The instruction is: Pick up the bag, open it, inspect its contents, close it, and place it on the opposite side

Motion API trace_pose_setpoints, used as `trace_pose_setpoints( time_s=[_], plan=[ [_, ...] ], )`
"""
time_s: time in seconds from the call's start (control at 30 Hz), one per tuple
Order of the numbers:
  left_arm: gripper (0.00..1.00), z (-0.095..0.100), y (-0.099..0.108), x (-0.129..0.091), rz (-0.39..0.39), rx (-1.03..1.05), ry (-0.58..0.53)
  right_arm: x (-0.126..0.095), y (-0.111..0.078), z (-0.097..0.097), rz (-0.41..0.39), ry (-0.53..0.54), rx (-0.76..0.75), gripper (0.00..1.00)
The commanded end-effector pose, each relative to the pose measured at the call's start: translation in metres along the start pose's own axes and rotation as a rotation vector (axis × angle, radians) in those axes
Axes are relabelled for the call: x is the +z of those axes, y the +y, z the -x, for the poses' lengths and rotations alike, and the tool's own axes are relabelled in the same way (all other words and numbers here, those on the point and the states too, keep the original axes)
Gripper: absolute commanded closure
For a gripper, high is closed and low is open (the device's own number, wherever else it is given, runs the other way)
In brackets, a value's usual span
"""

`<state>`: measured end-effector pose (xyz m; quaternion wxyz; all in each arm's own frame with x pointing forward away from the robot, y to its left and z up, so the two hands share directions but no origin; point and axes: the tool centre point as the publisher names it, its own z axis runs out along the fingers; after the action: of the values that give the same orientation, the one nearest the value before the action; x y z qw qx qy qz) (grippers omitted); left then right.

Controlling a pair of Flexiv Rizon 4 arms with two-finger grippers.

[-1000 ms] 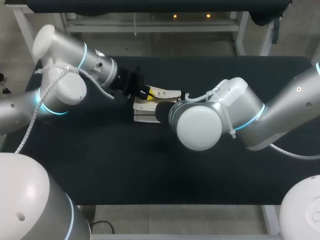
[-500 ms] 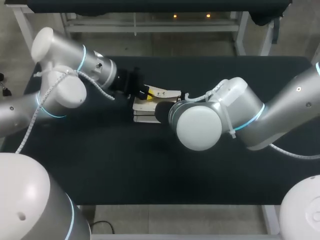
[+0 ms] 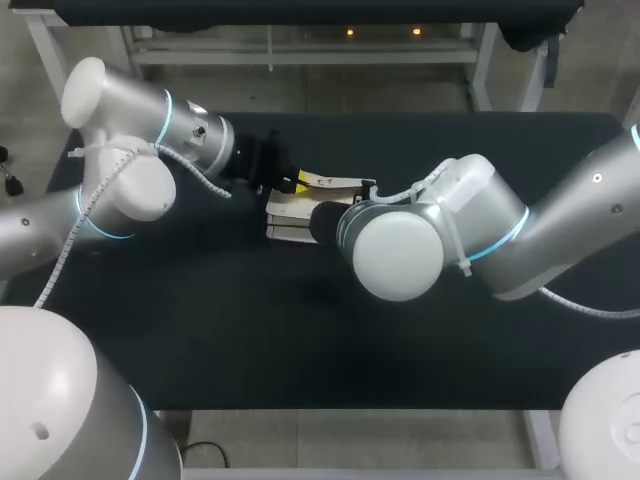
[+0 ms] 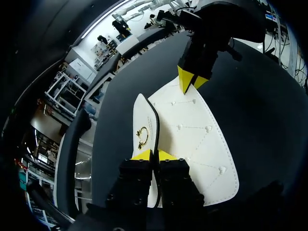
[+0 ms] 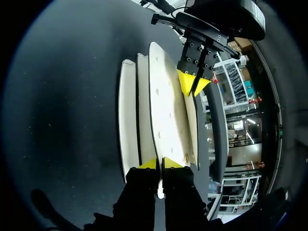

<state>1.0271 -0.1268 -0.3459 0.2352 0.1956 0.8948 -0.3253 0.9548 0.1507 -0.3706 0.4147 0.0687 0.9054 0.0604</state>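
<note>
Near the table's [image 3: 300,330] far edge, the left gripper [image 4: 154,155] pinches tight on the white bag's [image 3: 290,212] flap [image 4: 192,130] and the right gripper on its studded body panel (seemingly to lift it open).

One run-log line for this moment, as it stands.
step: opening bag | bag: white, on table | left gripper: shut on flap | right gripper: shut on studded body panel

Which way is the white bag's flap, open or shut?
Partly open: the flap with the gold ring stands off the white studded body panel, with a dark gap between.
</note>
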Motion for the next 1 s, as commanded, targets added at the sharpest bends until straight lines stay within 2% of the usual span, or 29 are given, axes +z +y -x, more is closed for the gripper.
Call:
trace_pose_setpoints(
  time_s=[0.03,0.27,0.37,0.57,0.63,0.8,1.0],
  plan=[
    [1.00,0.004,0.000,0.007,0.000,-0.004,0.016,0.002,-0.004,-0.005,0.032,-0.016,0.001,1.00],
    [1.00,-0.005,-0.008,0.014,-0.048,0.078,0.053,0.002,-0.004,-0.005,0.032,-0.016,0.001,1.00],
    [1.00,-0.009,-0.008,0.016,-0.028,0.096,0.051,0.002,-0.004,-0.005,0.032,-0.016,0.001,1.00],
    [1.00,-0.013,0.007,0.012,0.037,0.064,0.017,0.002,-0.004,-0.005,0.032,-0.016,0.001,1.00],
    [1.00,-0.014,0.006,0.011,0.024,0.063,0.012,0.002,-0.004,-0.005,0.032,-0.016,0.001,1.00],
    [1.00,-0.023,-0.012,0.014,0.000,0.124,0.010,0.002,-0.004,-0.005,0.032,-0.016,0.001,1.00],
    [1.00,-0.021,-0.009,0.008,0.003,0.113,-0.009,0.002,-0.004,-0.005,0.032,-0.016,0.001,1.00]
  ],
)
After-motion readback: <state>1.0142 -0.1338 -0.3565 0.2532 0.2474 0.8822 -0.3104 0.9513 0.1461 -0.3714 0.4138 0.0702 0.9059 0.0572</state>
